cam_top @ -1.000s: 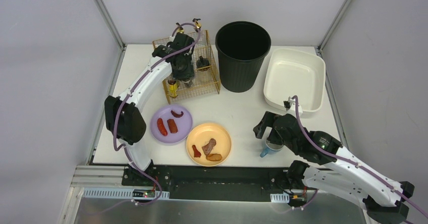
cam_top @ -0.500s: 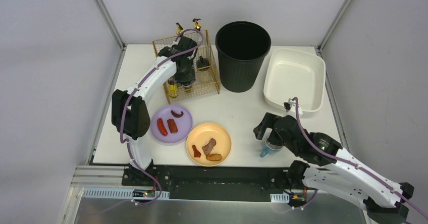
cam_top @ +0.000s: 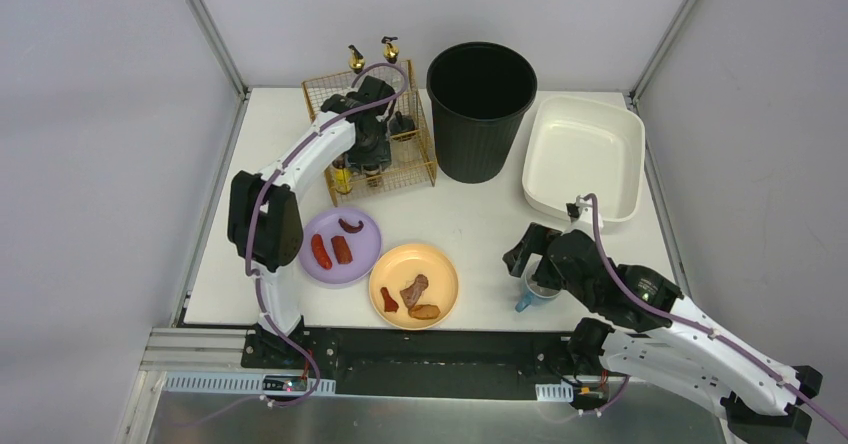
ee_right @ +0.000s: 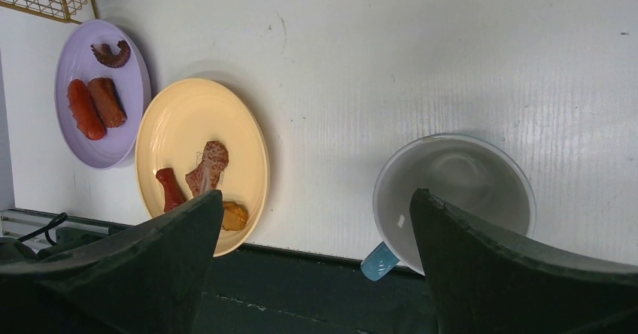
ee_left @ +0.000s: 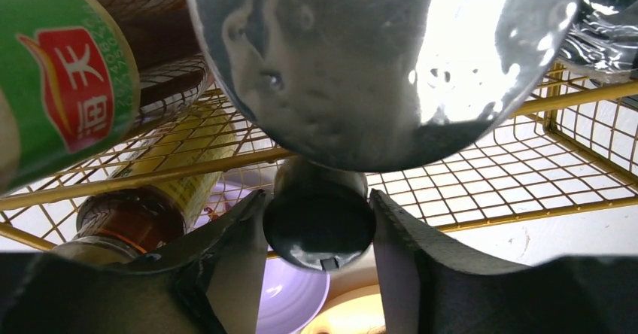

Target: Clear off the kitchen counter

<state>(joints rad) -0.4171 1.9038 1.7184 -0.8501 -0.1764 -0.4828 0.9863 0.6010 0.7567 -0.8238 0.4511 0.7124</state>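
Note:
The white kitchen counter (cam_top: 470, 214) holds a gold wire basket (cam_top: 418, 161) at the back left. My left gripper (cam_top: 372, 152) reaches down into that basket. In the left wrist view its fingers (ee_left: 239, 236) are opening around the black round cap of a dark bottle (ee_left: 320, 229), with a shiny rounded body above it. My right gripper (cam_top: 530, 256) is open, hovering over a blue mug (cam_top: 533, 294) with a white inside at the counter's front edge. In the right wrist view the mug (ee_right: 455, 198) lies by the right finger, untouched, and the right gripper (ee_right: 316, 198) is wide open.
A purple plate (cam_top: 362, 261) and a yellow plate (cam_top: 440, 264) carry food pieces at the front. A black bin (cam_top: 480, 109) stands at the back centre and a white tub (cam_top: 585, 154) at the back right. Other bottles (ee_left: 68, 86) crowd the basket.
My left arm has swung right, its elbow closer to the basket, and the gripper has shifted slightly within the basket. The right arm has barely moved.

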